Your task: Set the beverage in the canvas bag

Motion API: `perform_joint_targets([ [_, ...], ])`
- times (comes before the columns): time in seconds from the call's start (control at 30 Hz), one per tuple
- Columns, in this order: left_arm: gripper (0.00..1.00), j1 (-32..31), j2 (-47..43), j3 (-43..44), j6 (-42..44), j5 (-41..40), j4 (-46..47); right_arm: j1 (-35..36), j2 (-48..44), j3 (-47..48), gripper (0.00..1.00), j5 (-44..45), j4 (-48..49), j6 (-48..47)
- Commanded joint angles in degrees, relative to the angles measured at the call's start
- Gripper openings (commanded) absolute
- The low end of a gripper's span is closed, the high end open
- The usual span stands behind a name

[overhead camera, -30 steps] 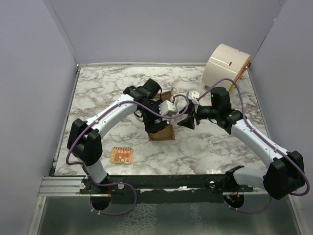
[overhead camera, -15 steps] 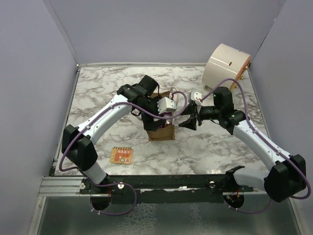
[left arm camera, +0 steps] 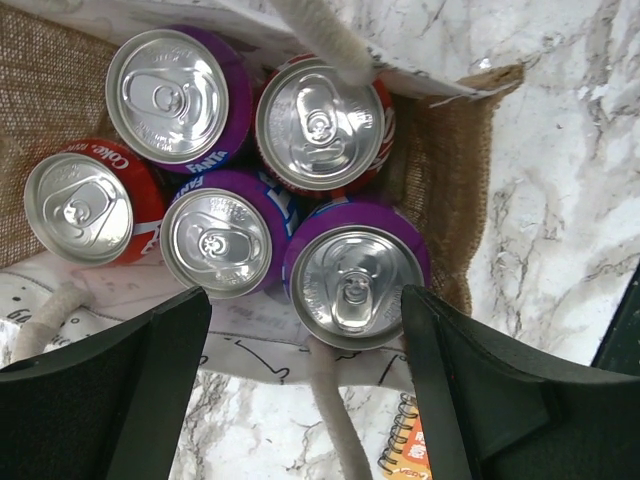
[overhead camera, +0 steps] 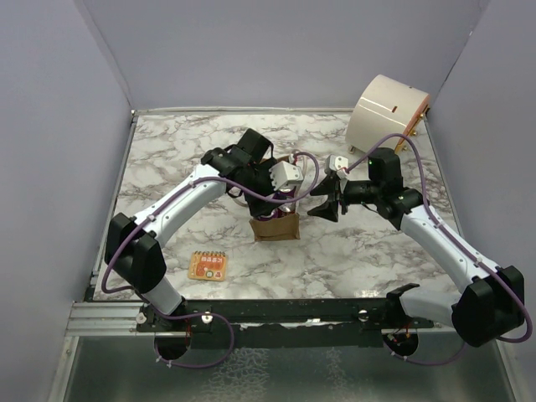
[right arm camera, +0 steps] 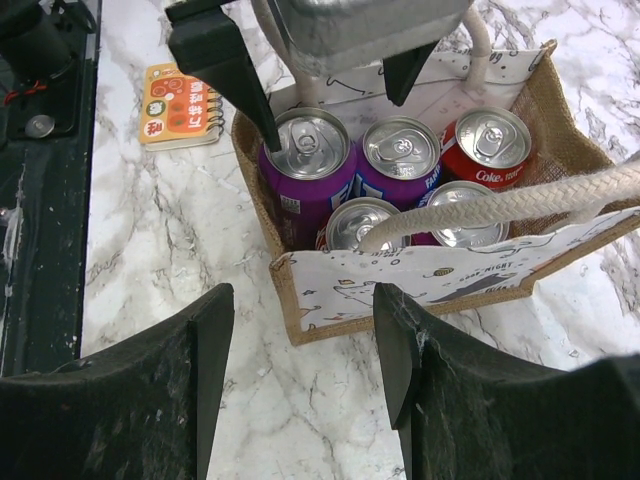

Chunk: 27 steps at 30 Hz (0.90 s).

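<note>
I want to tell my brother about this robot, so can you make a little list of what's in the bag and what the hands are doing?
bag: canvas bag, upright on the marble table
cans inside: five, tops up
purple cans: three, one reads Fanta
red cans: two, one reads Coke
left gripper: open, over the cans, empty
right gripper: open, beside the bag, empty
also there: orange notebook, cream drum-shaped container
</note>
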Motion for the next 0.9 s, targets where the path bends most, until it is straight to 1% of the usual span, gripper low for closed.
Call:
perform_joint_targets([
  [0.0, 0.78, 0.2, -0.9, -2.1, -1.5, -5.3, 3.8, -0.5, -1.3, 0.9, 0.58, -1.2, 1.0, 0.6],
  [0.1, 0.78, 0.2, -1.0, -3.8, -1.6, -6.6, 5.2, -0.6, -1.2, 0.6, 0.58, -1.2, 1.3, 0.8],
  [0.27, 0.76, 0.1, -0.5, -6.2, -2.2, -6.4, 6.5, -0.6, -1.2, 0.2, 0.59, -0.9, 1.8, 0.9],
  [0.43, 0.75, 0.1, -0.6, -6.4, -2.3, -6.4, 6.8, -0.7, -1.2, 0.1, 0.59, -0.7, 1.9, 1.0],
  [0.57, 0.76, 0.1, -1.6, -6.0, -2.1, -5.9, 6.2, -1.1, -1.4, 0.3, 0.61, -0.4, 1.8, 0.9],
  [0.7, 0.78, 0.1, -3.2, -4.3, -1.6, -5.1, 5.3, -1.7, -1.9, 0.6, 0.63, 0.0, 1.6, 0.9],
  [0.87, 0.81, 0.3, -5.1, -1.7, -1.9, -6.5, 5.9, -3.0, -2.5, 1.4, 0.69, 1.2, 1.9, 2.6],
])
